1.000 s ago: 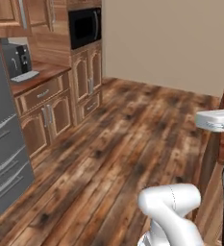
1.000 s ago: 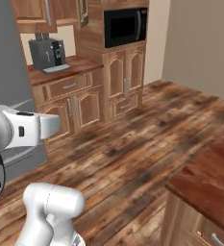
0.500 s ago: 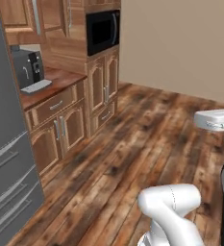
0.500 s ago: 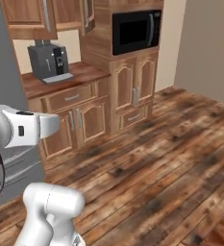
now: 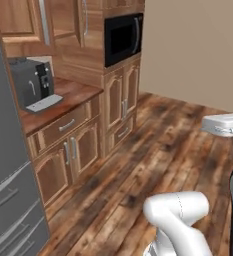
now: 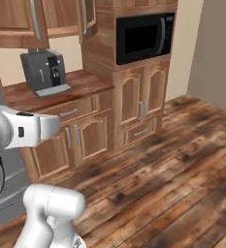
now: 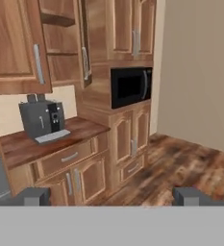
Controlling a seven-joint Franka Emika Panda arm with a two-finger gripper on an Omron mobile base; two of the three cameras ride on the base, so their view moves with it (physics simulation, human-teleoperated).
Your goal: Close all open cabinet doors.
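The gripper [image 7: 108, 197] is seen at six o'clock in the hand view, its two dark fingertips [image 7: 32, 196] set wide apart with nothing held between them, well clear of every cabinet. Beyond it, the wood-plank floor [image 5: 178, 150] is spread toward three o'clock.

Farther on, at about seven o'clock, a base cabinet with a drawer front [image 7: 68, 157] and two small doors [image 7: 77, 180] is found under a brown countertop [image 7: 22, 146]. A dark grey coffee machine [image 7: 40, 119] is stood on that countertop at nine o'clock. A grey refrigerator [image 5: 5, 185] is seen at the left edge of the left base view.

Above the coffee machine, the cabinet doors are located: one wall-cabinet door [image 7: 17, 45] at ten o'clock is swung out open, and a second door [image 7: 86, 43] at eleven o'clock is turned edge-on, also open, with bare shelves [image 7: 58, 20] shown between them. A long grey bar handle [image 7: 38, 63] is carried by the nearer door.

At the centre, a black microwave [image 7: 131, 86] is built into a tall unit, with closed upper doors [image 7: 132, 29] at twelve o'clock. A beige wall [image 7: 195, 72] is seen farthest off at two o'clock.
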